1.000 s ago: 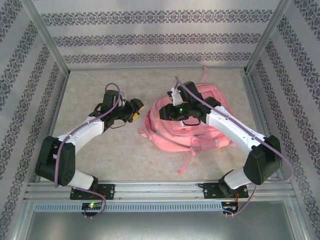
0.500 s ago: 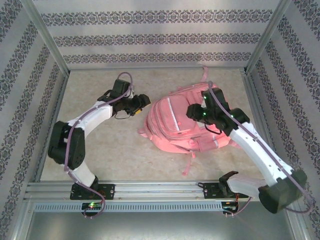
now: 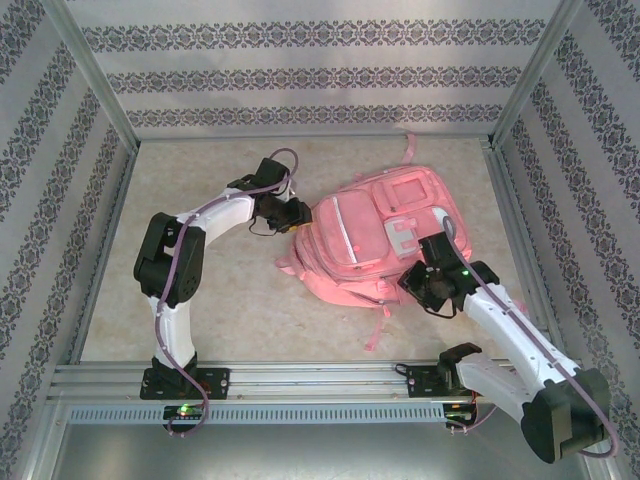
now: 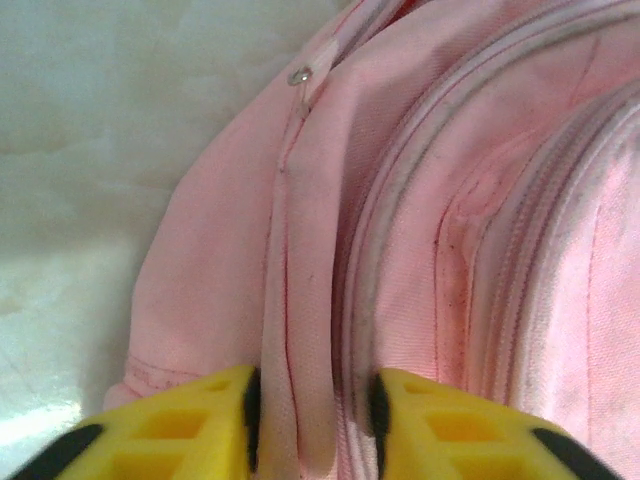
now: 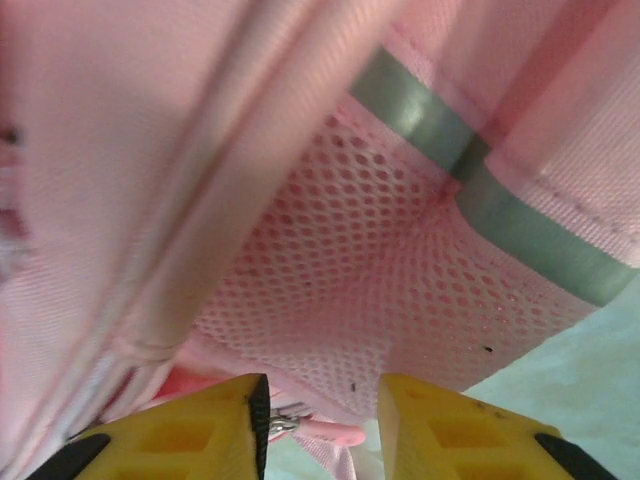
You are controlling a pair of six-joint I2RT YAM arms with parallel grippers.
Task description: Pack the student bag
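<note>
The student bag (image 3: 370, 235), a big pink backpack, lies flat mid-table with its front pockets up. My left gripper (image 3: 297, 216) is at the bag's left edge. In the left wrist view its yellow fingers (image 4: 200, 420) are closing around a fold of pink fabric (image 4: 305, 380) beside a zipper line, so the left gripper (image 4: 315, 385) is not yet shut on the bag. My right gripper (image 3: 418, 278) sits at the bag's near right corner. There the right gripper (image 5: 322, 390) stands open under a pink mesh pocket (image 5: 380, 270), with a zipper pull (image 5: 300, 428) by its left pad.
A grey reflective strip (image 5: 520, 225) crosses the bag above the mesh. Loose pink straps trail toward the near edge (image 3: 378, 325) and the back (image 3: 408, 150). Patterned walls and metal posts (image 3: 95, 80) box in the beige tabletop (image 3: 200, 310).
The left arm swung right to the bag's left edge and its jaws are closing around the fold. The right arm drew back from above the bag to its near right corner.
</note>
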